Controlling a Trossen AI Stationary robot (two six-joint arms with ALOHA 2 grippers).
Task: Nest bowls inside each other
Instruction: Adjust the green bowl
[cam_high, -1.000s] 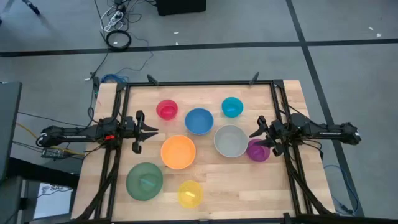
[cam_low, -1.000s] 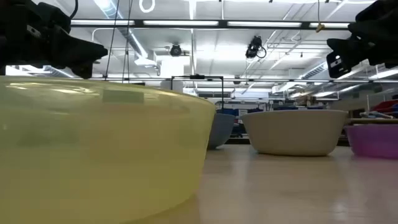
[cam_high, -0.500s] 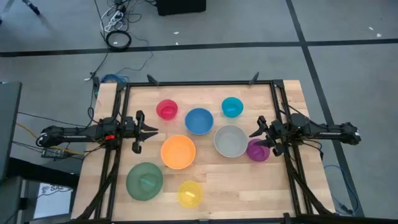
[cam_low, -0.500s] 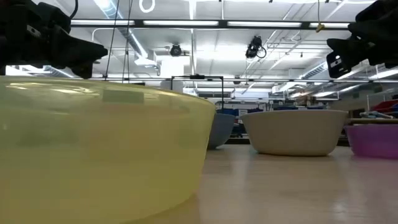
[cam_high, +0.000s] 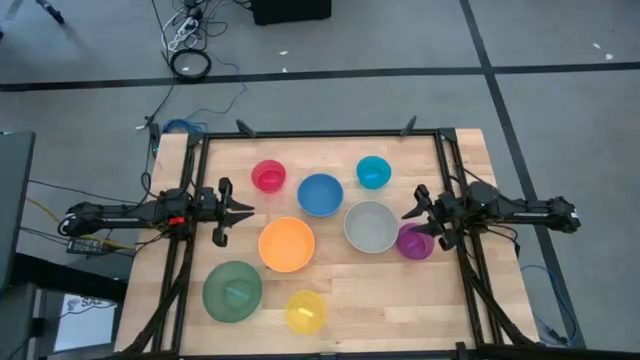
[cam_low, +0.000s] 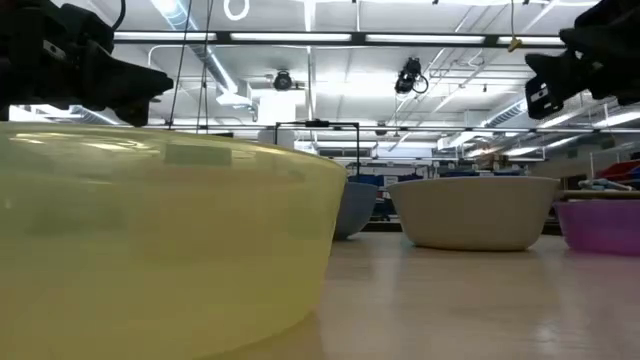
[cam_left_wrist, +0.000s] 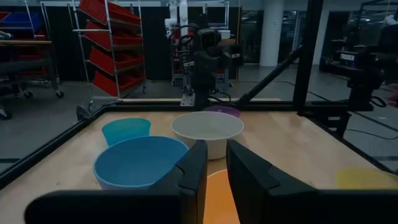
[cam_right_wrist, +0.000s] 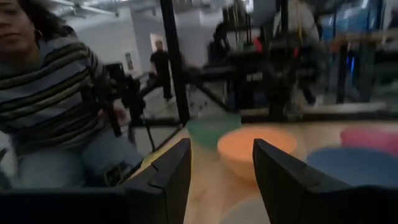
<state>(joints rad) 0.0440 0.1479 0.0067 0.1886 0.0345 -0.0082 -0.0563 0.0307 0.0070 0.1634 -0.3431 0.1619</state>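
— Eight bowls lay separate on the worktop (cam_high: 460, 300), none inside another. Which arm was nearer to a useful one?

— The right gripper (cam_high: 413, 222), I would say. It hovered at the right edge, and the purple bowl (cam_high: 412, 243) sat just under its fingertips, a little toward the front edge. The grey bowl (cam_high: 371, 226) lay straight ahead of it, toward the middle, touching or almost touching the purple one.

— Were its jaws ready?

— Yes, they stood partly open and held nothing.

— And the other arm?

— The left gripper (cam_high: 232, 212) waited at the left edge with its jaws nearly together and empty. The orange bowl (cam_high: 286, 245) was just ahead of it, slightly toward the front. The green bowl (cam_high: 232, 291), the largest, lay near the front left corner, with the yellow bowl (cam_high: 305, 311) beside it at the front edge.

— The small ones?

— They were along the back: the pink-red bowl (cam_high: 268, 176), the blue bowl (cam_high: 320, 194) and the cyan bowl (cam_high: 373, 171).

— So the next move?

— I judge the right arm needs to tilt its gripper down and go down to the purple rim.
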